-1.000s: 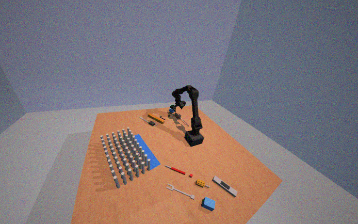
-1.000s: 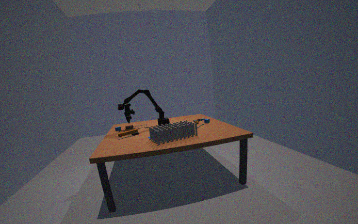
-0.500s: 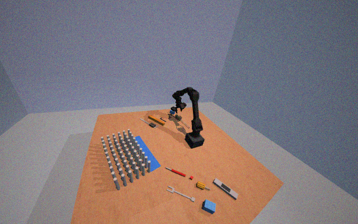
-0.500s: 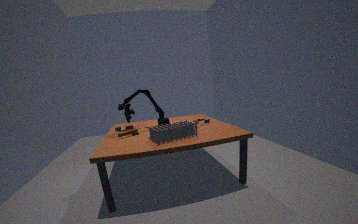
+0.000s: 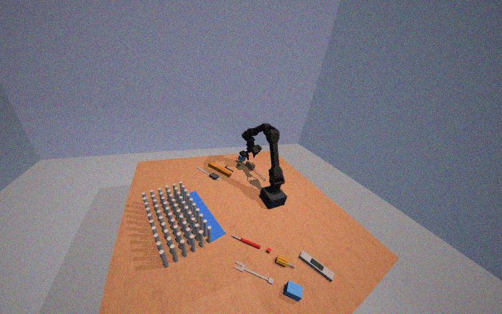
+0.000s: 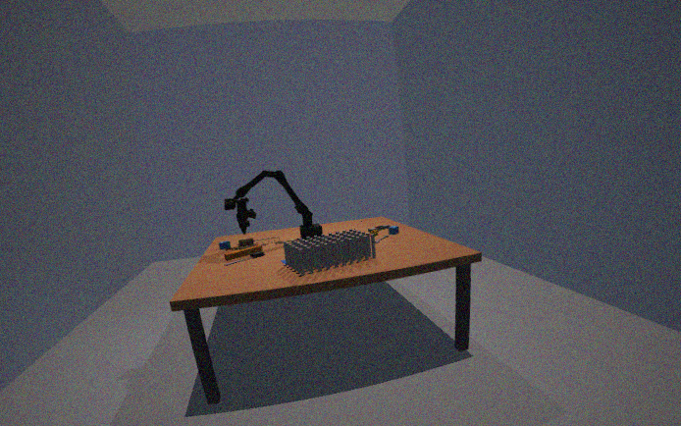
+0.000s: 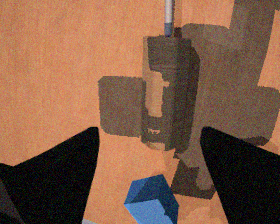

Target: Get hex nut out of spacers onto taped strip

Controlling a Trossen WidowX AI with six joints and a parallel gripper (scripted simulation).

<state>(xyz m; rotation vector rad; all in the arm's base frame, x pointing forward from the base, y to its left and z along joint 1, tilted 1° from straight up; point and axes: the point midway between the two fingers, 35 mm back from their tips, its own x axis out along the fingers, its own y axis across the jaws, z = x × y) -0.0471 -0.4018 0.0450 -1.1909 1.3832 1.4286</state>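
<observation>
My gripper [image 5: 247, 154] [image 6: 243, 226] [image 7: 151, 135] hangs above the table's far corner, its fingers partly open with nothing between them. A small blue cube [image 7: 152, 203] [image 5: 241, 157] [image 6: 224, 244] lies near the table edge. The grey spacers [image 5: 175, 222] [image 6: 328, 248] stand in a grid, with the blue taped strip [image 5: 206, 214] along their side. The nut is hidden among the spacers.
An orange bar [image 5: 219, 168] [image 6: 242, 253] and a thin probe with a dark block [image 5: 209, 174] lie left of the gripper. A red pen [image 5: 247, 242], red bit [image 5: 268, 249], yellow screwdriver [image 5: 282, 261], fork tool [image 5: 253, 272], grey bar [image 5: 316, 265] and blue block [image 5: 293, 290] lie at the near end.
</observation>
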